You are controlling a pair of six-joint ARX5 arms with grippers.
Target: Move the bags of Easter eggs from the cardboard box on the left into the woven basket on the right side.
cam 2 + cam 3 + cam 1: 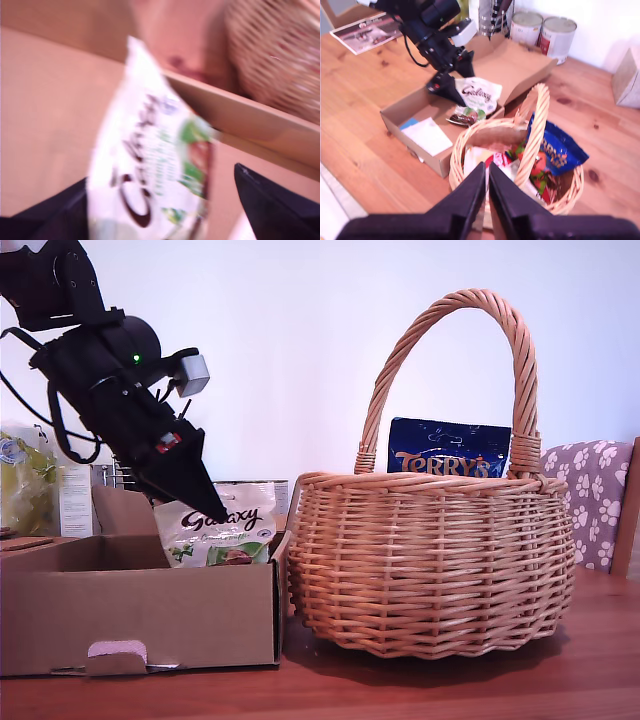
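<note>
The wooden tabletop (600,660) is carrying the woven basket (430,560), standing just beside the cardboard box (140,610). The blue Terry's bag (448,452) is sticking up inside the basket. My first hand (205,508) is gripping the white Galaxy bag (225,532) over the box. My second hand (487,172), fingers pressed together and empty, is hovering above the basket.

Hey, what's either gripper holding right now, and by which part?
My first gripper grips the white Galaxy bag by its top edge; my second gripper is shut and holds nothing.
</note>
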